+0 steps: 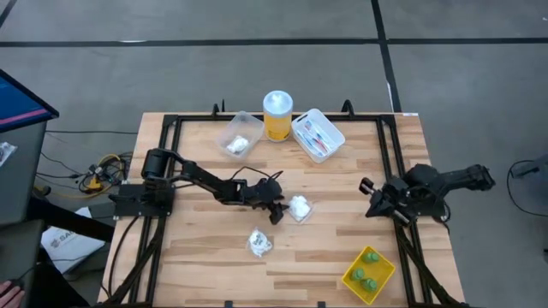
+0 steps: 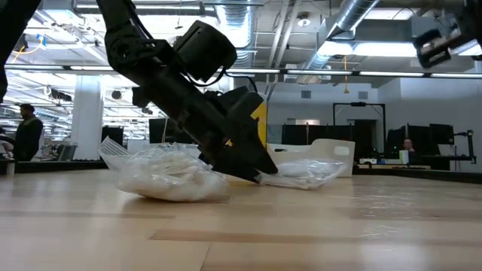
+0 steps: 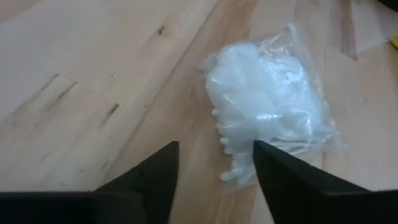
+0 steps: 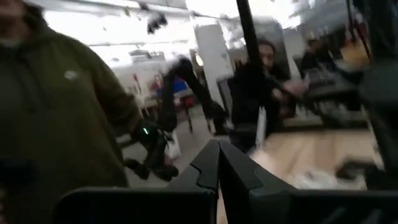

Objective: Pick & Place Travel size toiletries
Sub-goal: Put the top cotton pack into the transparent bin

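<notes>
3 tiny green bottles (image 1: 366,272) sit close together in a yellow tray at the desk's near right corner. Toothbrush-like sticks (image 1: 315,136), blue-white w/ one red-white, lie in a clear bin at the far side. Clear packet w/ white contents (image 1: 300,208) lies flat mid-desk; a 2nd (image 1: 259,243) lies nearer the front edge; a 3rd (image 1: 239,143) is in another clear bin

**Four views, one table**

The table (image 1: 282,257) is seen whole from straight overhead. It is crossed level at surface height by the low view. A clear packet (image 3: 273,118) is viewed closely by the left wrist, and shared overhead.
</notes>
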Controlling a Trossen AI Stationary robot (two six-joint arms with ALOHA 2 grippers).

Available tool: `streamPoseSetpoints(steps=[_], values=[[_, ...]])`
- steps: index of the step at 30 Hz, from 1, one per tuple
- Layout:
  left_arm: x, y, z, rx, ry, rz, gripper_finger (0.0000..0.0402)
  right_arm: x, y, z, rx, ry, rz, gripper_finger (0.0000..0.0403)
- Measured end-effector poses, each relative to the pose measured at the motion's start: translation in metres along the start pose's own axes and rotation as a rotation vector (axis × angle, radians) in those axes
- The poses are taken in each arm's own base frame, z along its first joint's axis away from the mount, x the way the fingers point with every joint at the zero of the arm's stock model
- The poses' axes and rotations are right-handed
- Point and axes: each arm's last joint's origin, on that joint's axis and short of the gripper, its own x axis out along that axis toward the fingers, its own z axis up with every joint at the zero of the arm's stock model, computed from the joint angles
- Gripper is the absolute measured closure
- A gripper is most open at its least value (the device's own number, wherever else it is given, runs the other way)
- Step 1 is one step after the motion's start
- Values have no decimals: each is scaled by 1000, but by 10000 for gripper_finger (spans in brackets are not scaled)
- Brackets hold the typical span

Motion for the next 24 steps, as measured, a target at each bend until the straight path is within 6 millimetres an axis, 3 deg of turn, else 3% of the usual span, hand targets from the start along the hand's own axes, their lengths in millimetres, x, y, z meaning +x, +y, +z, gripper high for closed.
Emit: streamPoseSetpoints(steps=[10,17,24], values=[[-1,-5,-4,36,40,-56,389,0,-2,-5,45,40,-40,403],[-14,-11,13,13,-16,-72,401,0,-3,-6,35,45,-70,403],[-59,-19,56,-2,-220,25,401,-1,-7,-16,43,141,-103,403]])
